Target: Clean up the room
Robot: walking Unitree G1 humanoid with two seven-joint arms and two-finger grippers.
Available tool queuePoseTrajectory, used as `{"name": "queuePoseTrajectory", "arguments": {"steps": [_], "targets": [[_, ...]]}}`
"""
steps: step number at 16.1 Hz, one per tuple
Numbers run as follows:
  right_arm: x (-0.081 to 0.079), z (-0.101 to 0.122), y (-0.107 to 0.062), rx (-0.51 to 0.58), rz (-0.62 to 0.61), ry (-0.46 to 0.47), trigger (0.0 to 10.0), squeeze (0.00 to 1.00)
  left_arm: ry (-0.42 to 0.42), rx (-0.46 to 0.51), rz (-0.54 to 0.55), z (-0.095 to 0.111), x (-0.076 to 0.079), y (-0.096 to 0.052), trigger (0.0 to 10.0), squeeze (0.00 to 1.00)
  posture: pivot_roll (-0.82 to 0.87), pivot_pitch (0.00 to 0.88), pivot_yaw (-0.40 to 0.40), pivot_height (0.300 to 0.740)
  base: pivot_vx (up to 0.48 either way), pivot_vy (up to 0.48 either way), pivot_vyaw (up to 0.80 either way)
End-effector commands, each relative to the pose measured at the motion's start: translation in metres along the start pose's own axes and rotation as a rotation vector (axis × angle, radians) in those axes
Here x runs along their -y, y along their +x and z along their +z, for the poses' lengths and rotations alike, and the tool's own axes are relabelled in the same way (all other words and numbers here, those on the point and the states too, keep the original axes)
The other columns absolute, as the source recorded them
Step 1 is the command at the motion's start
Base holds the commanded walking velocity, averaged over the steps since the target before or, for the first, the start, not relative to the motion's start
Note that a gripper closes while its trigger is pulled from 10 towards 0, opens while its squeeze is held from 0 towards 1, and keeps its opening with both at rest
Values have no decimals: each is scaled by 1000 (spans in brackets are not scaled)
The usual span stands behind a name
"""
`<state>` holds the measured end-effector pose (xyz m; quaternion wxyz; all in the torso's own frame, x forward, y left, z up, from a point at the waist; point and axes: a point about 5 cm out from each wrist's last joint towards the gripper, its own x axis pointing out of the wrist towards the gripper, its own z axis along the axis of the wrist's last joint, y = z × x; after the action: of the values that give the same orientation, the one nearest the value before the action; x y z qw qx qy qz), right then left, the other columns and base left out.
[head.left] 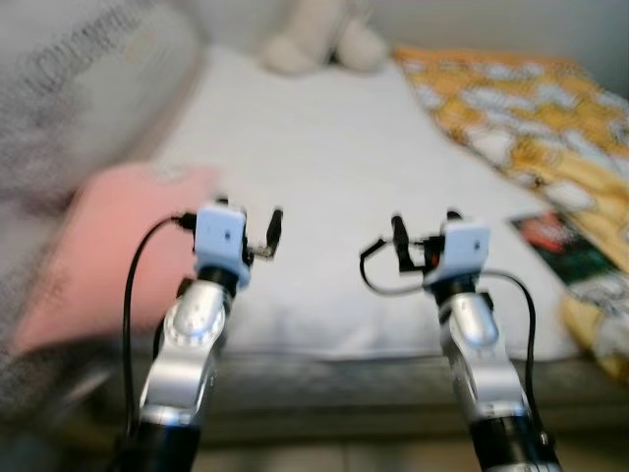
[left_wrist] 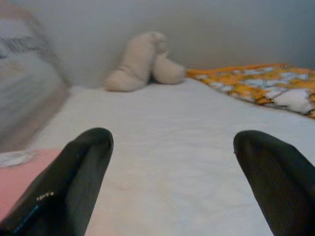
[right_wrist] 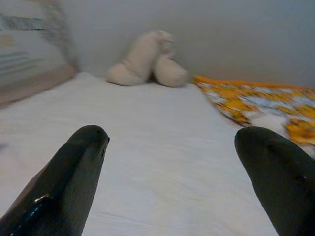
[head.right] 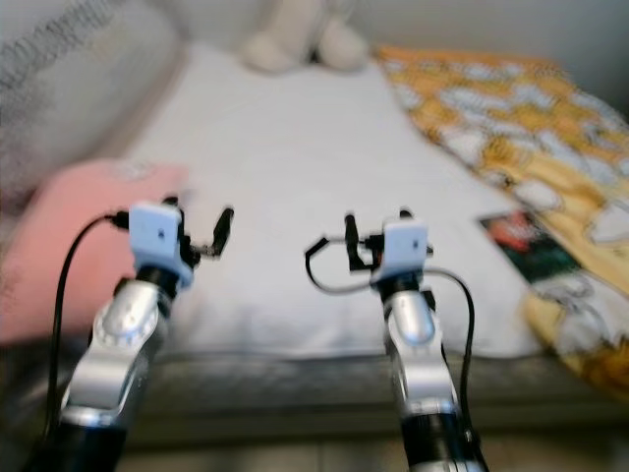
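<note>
I face a bed with a white sheet (head.left: 324, 147); the picture is blurred. My left gripper (head.left: 251, 224) hovers open over the near part of the sheet, just right of a pink pillow (head.left: 103, 261). My right gripper (head.left: 425, 228) is held level with it, open as well, nothing between its fingers (right_wrist: 78, 167). A cream plush toy (head.left: 319, 39) lies at the far end of the bed by the wall, straight ahead in both wrist views. An orange and white patterned blanket (head.left: 531, 108) covers the bed's right side, with a dark printed booklet (head.left: 565, 246) lying on the sheet beside it.
A grey patterned pillow (head.left: 79, 88) lies along the bed's left side behind the pink one. The bed's grey front edge (head.left: 334, 383) runs just below my wrists. A pale wall (left_wrist: 206, 29) closes off the far end.
</note>
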<state>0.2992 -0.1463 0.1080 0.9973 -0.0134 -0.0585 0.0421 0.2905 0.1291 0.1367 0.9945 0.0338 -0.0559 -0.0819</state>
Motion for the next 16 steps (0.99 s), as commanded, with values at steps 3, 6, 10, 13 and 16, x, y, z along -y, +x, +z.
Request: {"name": "queuePoseTrajectory", "arguments": {"steps": [3,6,10,13,16], "targets": [[23,-16,-18,-56,-57,114,10000,0,-46,-103,75,-22,-13,-17,10000,0,88,0,-27,740,474,0,0],[27,-28,-38,-102,-22,127,10000,0,16,-124,32,-29,-17,-38,10000,0,86,0,-25,740,458,0,0],[27,-28,-36,-104,-10,127,10000,0,-23,-119,25,-27,-7,-35,10000,0,80,0,-23,740,460,0,0],[24,-26,-34,-96,3,125,10000,0,-33,-81,-4,-21,-4,-35,10000,0,78,0,-22,740,460,0,0],[23,-28,-35,-105,2,121,10000,0,6,-100,1,-24,-4,-37,10000,0,78,0,-18,740,255,-173,0]]}}
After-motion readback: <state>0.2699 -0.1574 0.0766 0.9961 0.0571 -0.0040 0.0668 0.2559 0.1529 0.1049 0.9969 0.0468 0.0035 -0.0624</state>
